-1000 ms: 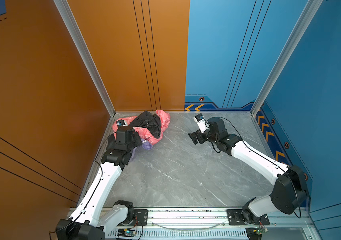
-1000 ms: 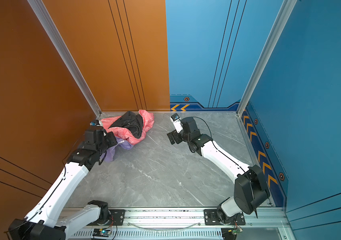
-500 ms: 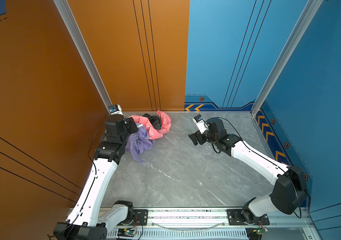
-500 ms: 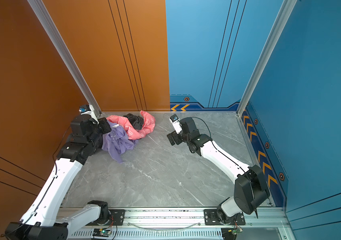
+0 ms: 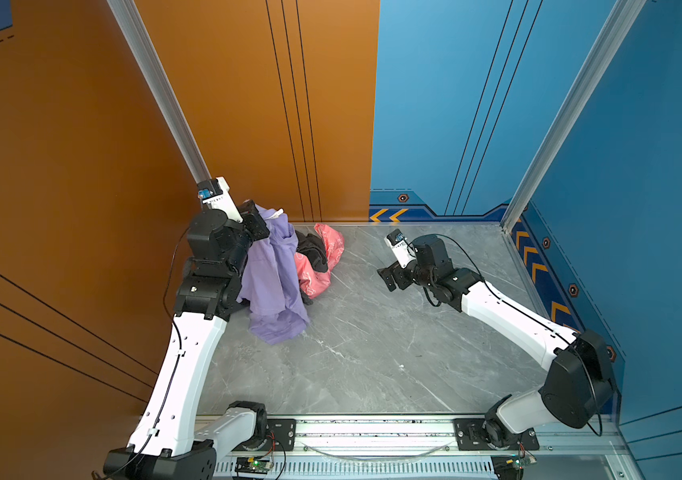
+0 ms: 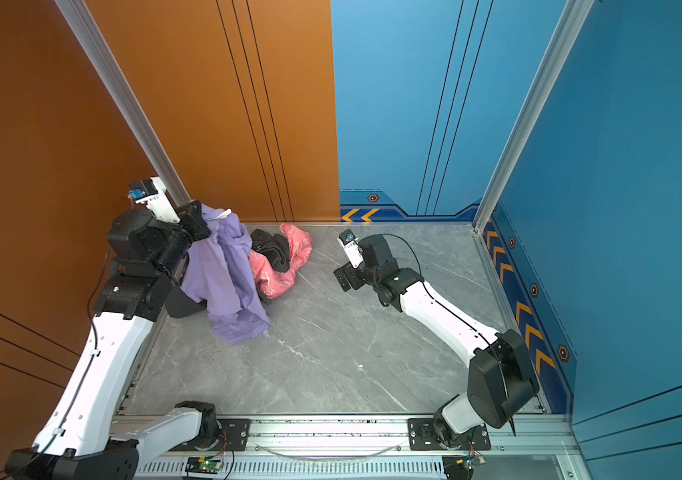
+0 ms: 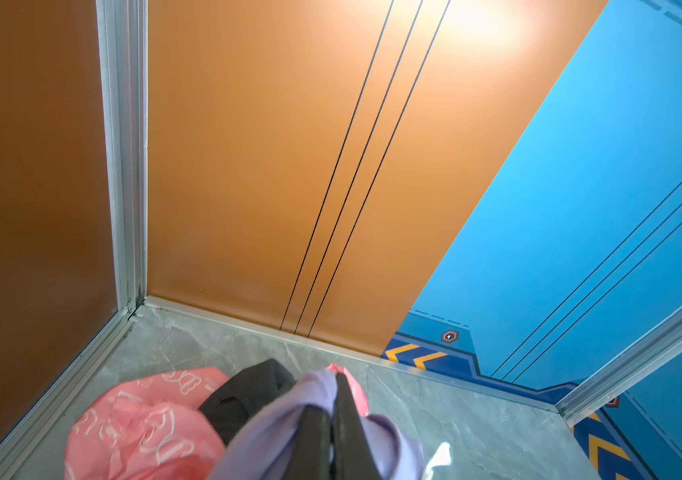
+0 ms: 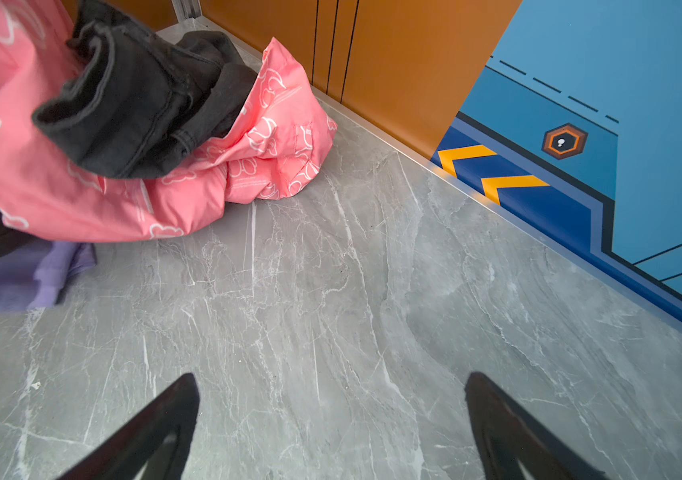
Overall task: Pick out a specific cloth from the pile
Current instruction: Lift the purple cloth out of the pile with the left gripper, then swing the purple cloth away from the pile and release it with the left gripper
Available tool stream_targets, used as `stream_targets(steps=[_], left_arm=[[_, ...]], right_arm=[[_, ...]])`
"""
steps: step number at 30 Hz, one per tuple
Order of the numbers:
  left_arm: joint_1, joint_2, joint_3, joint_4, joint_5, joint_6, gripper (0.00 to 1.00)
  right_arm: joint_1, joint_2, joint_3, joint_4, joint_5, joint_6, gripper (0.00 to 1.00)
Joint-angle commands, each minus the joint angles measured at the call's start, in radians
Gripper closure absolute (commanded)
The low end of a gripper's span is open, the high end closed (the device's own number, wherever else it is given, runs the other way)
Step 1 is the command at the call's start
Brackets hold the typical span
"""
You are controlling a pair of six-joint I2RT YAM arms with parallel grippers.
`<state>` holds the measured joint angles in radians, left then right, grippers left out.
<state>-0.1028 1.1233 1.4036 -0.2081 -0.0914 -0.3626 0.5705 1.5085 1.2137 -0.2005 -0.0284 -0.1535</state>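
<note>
Lavender knit, soft and light: the cloth [image 5: 273, 274] hangs limp below my left gripper [image 5: 257, 220], which pinches bunched fabric by the white tag [image 5: 276, 214], a sound hold. A second ago it lay tucked under the pile [image 5: 320, 257]; now it's lifted, hem trailing. Right gripper [image 5: 391, 280] spread wide, idle.

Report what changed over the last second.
The left gripper, shut on the cloth, rose and pulled the cloth up out of the pile. The cloth now hangs from the gripper, its lower end on the table. The right gripper stayed open and in place.
</note>
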Motion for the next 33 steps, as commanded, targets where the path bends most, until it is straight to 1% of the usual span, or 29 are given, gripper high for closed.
stream_targets(steps=[1, 10, 15, 18, 21, 23, 27, 30, 33], left_arm=[[0.008, 0.015, 0.098, 0.136, 0.081, 0.011, 1.00], [0.000, 0.156, 0.345, 0.140, 0.341, -0.011, 1.00], [-0.023, 0.262, 0.509, 0.149, 0.495, -0.080, 1.00], [-0.050, 0.337, 0.617, 0.148, 0.572, -0.126, 1.00], [-0.086, 0.416, 0.729, 0.150, 0.633, -0.171, 1.00], [-0.119, 0.468, 0.792, 0.149, 0.650, -0.197, 1.00], [-0.213, 0.560, 0.869, 0.134, 0.644, -0.191, 1.00], [-0.292, 0.624, 0.897, 0.097, 0.615, -0.162, 1.00], [-0.369, 0.697, 0.924, 0.046, 0.578, -0.135, 1.00]], right_arm=[[0.006, 0.023, 0.046, -0.023, 0.018, -0.022, 0.00], [0.006, 0.033, 0.086, 0.005, 0.064, -0.035, 0.00], [-0.002, 0.017, 0.110, 0.010, 0.119, -0.054, 0.00], [-0.023, 0.008, 0.141, 0.008, 0.164, -0.024, 0.00], [-0.068, -0.004, 0.180, -0.008, 0.162, 0.034, 0.00], [-0.102, -0.015, 0.202, -0.019, 0.150, 0.072, 0.00], [-0.187, -0.060, 0.212, -0.023, 0.099, 0.128, 0.00], [-0.262, -0.103, 0.203, -0.023, 0.054, 0.175, 0.00], [-0.336, -0.154, 0.176, -0.024, 0.042, 0.219, 0.00]])
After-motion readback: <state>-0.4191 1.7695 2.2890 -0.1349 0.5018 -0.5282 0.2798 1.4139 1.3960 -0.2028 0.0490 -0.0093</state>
